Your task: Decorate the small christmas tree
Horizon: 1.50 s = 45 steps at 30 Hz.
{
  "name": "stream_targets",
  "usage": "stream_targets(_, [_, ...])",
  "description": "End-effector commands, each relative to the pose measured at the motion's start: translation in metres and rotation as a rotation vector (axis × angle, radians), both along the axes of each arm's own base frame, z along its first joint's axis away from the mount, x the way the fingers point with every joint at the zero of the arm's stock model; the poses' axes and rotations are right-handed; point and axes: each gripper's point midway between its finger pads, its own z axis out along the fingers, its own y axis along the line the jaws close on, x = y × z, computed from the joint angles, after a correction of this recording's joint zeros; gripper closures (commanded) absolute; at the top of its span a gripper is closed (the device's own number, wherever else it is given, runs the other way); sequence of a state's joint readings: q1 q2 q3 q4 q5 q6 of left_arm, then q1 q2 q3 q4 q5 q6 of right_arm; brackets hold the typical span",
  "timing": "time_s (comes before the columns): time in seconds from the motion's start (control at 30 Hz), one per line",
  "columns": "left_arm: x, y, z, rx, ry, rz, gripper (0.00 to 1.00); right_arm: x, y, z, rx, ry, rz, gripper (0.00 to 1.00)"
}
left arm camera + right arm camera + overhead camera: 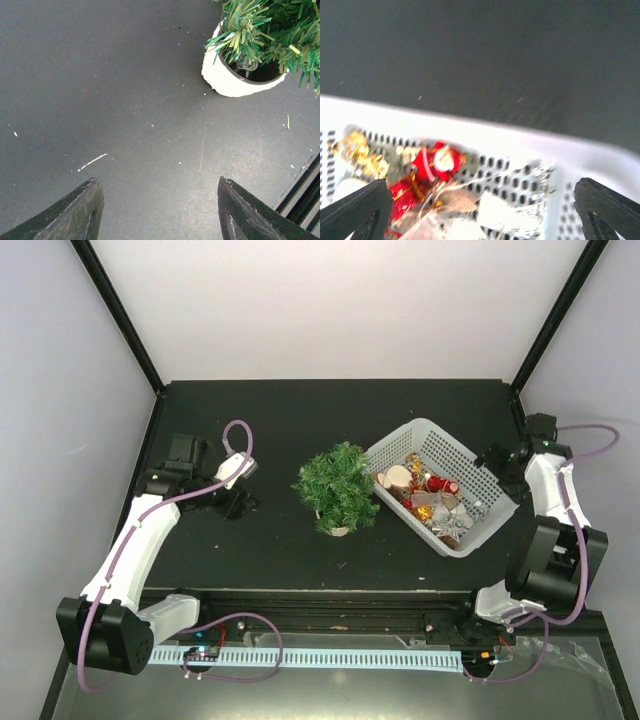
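The small christmas tree (338, 483) stands upright mid-table in its cream-white pot (335, 529), with bare green branches. In the left wrist view the pot (226, 80) and needles (267, 25) sit at the upper right. My left gripper (238, 502) hovers over bare mat to the tree's left, open and empty (157, 181). My right gripper (492, 468) is at the basket's right rim, wide open and empty (481, 182). Below it lie a Santa ornament (438, 160), a red gift (402, 196) and a silver star (520, 206). The right wrist view is blurred.
A white perforated basket (405, 440) of ornaments sits just right of the tree, its rim (495, 131) crossing the right wrist view. It holds a wooden disc (397, 477), red pieces (441, 484) and a silver star (451, 524). A black rail (330, 602) runs along the near edge.
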<state>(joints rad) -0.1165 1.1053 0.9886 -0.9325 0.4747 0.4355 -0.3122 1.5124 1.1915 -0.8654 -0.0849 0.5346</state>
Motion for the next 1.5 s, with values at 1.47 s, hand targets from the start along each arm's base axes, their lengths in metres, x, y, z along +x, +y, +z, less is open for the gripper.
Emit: stream_targets(1.47, [0.005, -0.013, 0.0, -0.082, 0.01, -0.037, 0.36, -0.138, 0.241, -0.007, 0.33, -0.004, 0.624, 0.11])
